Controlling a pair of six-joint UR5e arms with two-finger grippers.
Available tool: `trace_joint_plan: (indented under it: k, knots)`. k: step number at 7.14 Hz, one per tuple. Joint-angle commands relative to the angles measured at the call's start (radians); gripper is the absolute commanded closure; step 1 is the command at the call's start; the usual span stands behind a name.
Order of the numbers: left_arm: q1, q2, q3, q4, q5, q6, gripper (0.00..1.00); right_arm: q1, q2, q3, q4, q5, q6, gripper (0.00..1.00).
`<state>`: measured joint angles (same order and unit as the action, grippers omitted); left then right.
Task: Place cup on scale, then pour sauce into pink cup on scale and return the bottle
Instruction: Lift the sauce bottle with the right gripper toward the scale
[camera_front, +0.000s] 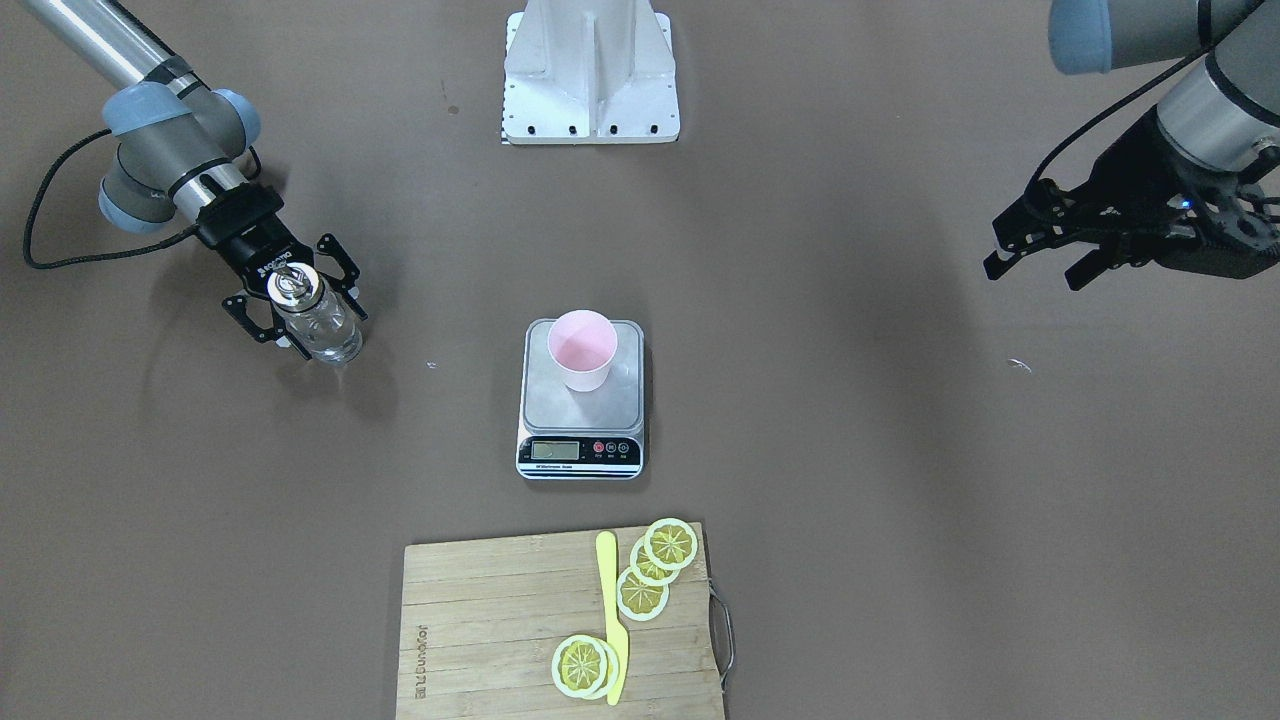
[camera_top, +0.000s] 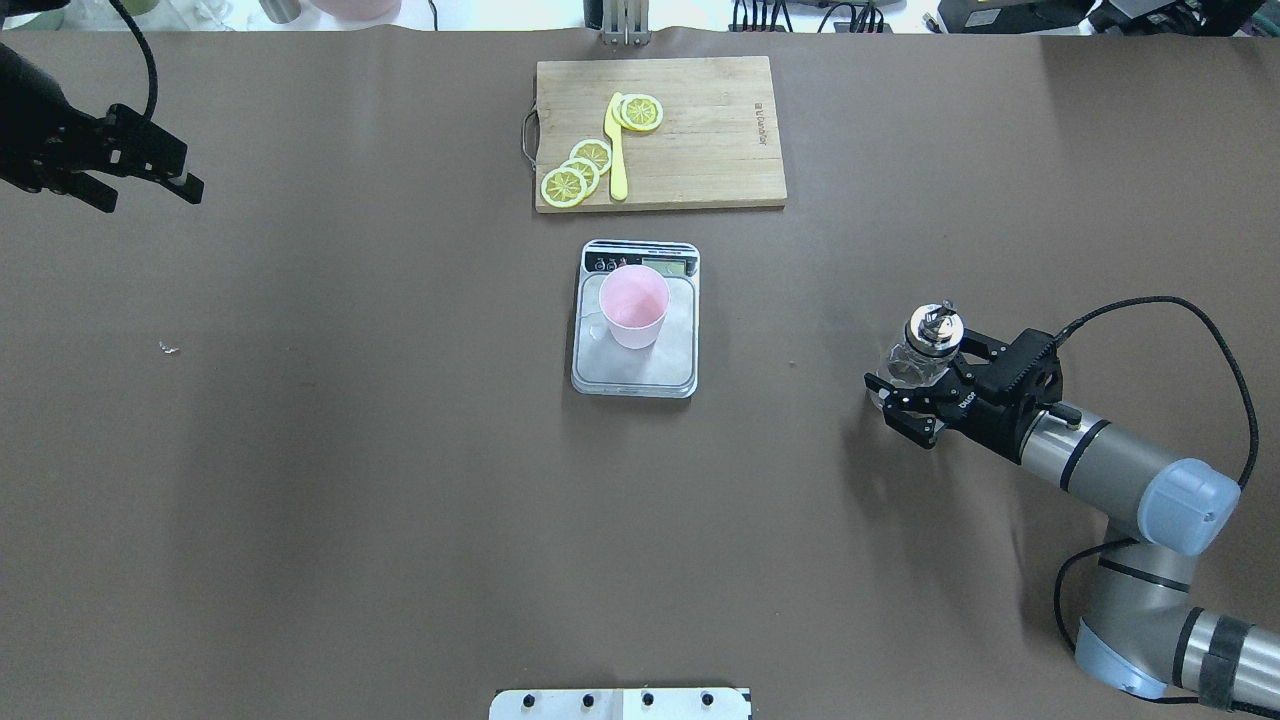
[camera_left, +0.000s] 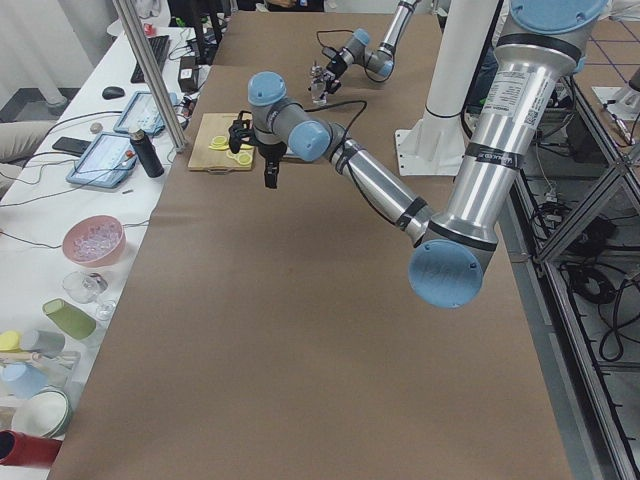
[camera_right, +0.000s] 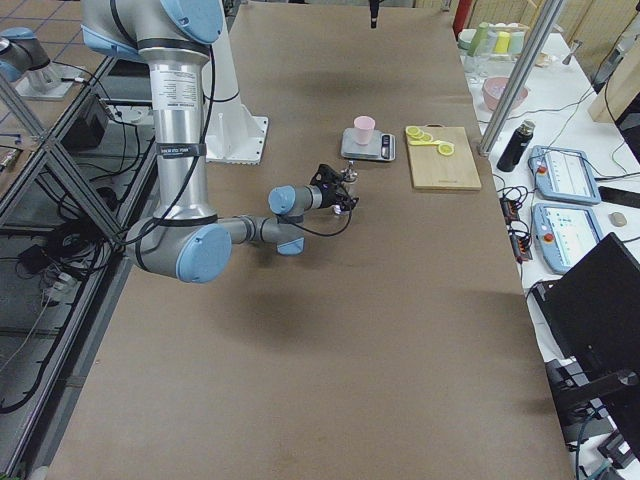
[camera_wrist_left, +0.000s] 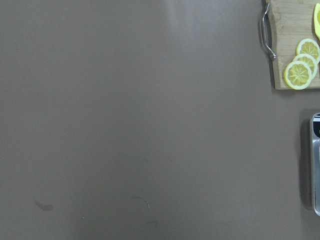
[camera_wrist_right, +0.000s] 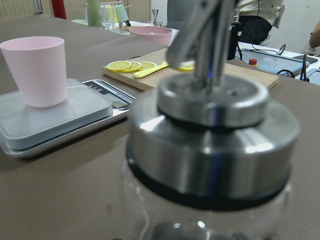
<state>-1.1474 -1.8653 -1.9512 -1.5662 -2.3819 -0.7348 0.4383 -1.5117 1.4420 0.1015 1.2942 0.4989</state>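
The pale-pink cup stands upright on the silver scale at the table's middle; both also show in the overhead view, cup on scale. The clear glass bottle with its silver spout cap stands upright on the table to the robot's right of the scale. My right gripper is level with it, fingers against its sides. The bottle fills the right wrist view. My left gripper is open and empty, raised far out to the left.
A wooden cutting board with lemon slices and a yellow knife lies beyond the scale. The robot's white base is on the near side. The right arm's cable loops beside the arm.
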Motion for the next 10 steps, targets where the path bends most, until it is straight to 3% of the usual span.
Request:
trace_joint_plan:
  k: [1, 3, 8, 9, 10]
  knots:
    - [0.000, 0.000, 0.000, 0.000, 0.001, 0.000, 0.05, 0.002, 0.004, 0.000, 0.009, 0.000, 0.001, 0.44]
    - [0.000, 0.000, -0.002, 0.000, 0.001, 0.000, 0.05, 0.010, 0.001, 0.001, 0.009, -0.003, 0.007, 0.66]
    - [-0.003, 0.005, -0.002, 0.000, 0.001, 0.000, 0.05, 0.046, 0.011, 0.041, -0.005, 0.004, 0.013, 0.76]
    - [-0.012, 0.009, -0.002, -0.003, -0.003, 0.005, 0.05, 0.077, 0.011, 0.047, -0.038, 0.017, 0.012, 0.76]
    - [-0.021, 0.026, -0.003, 0.000, -0.005, 0.058, 0.05, 0.130, 0.010, 0.099, -0.142, 0.087, 0.010, 0.76]
